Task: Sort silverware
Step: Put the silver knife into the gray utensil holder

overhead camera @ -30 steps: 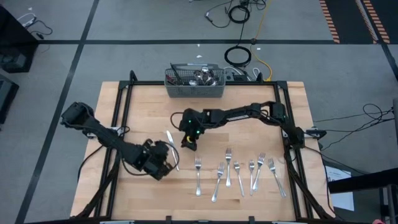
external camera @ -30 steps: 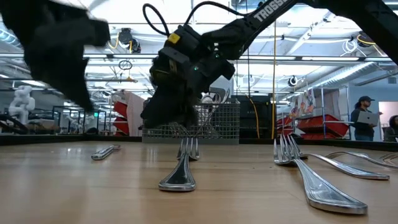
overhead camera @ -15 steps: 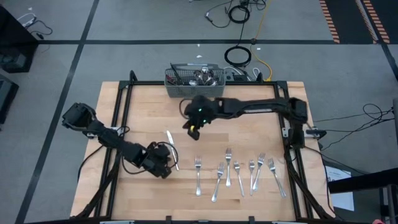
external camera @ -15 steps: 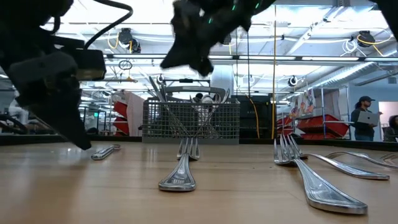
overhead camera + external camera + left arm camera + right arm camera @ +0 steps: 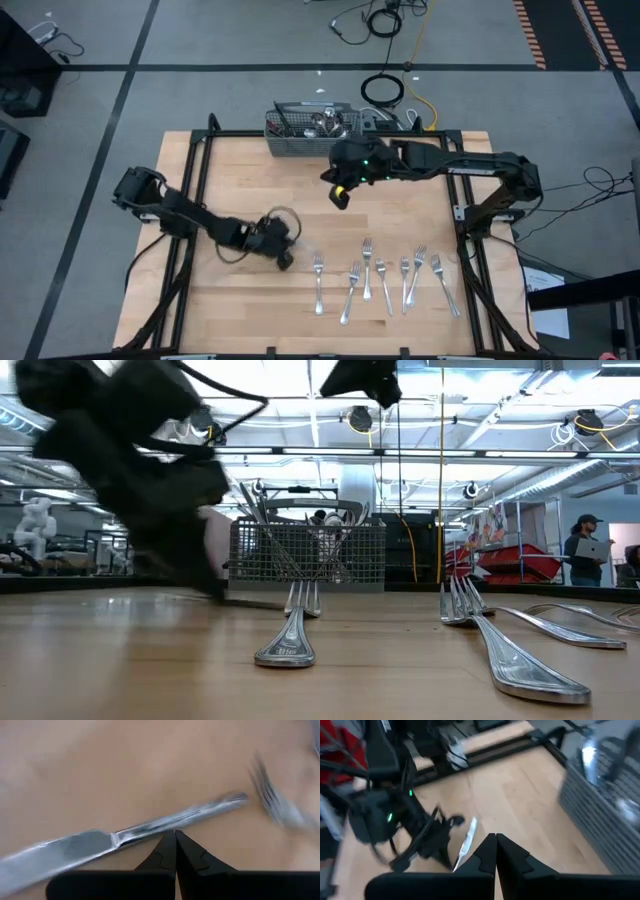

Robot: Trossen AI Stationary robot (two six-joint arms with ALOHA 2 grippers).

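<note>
Left gripper: closed, empty, touching slim shiny steel table knife. Right gripper: closed, empty. Nudge your knife gently, keeping it clear of the forks.

Both arms are matte black, built of slim tubes joined by chunky rounded housings. The right pincer carries a small green light and a yellow patch near its wrist. The left pincer trails a thin looped black cable. Each pincer's fingers taper to dark wedges.
</note>
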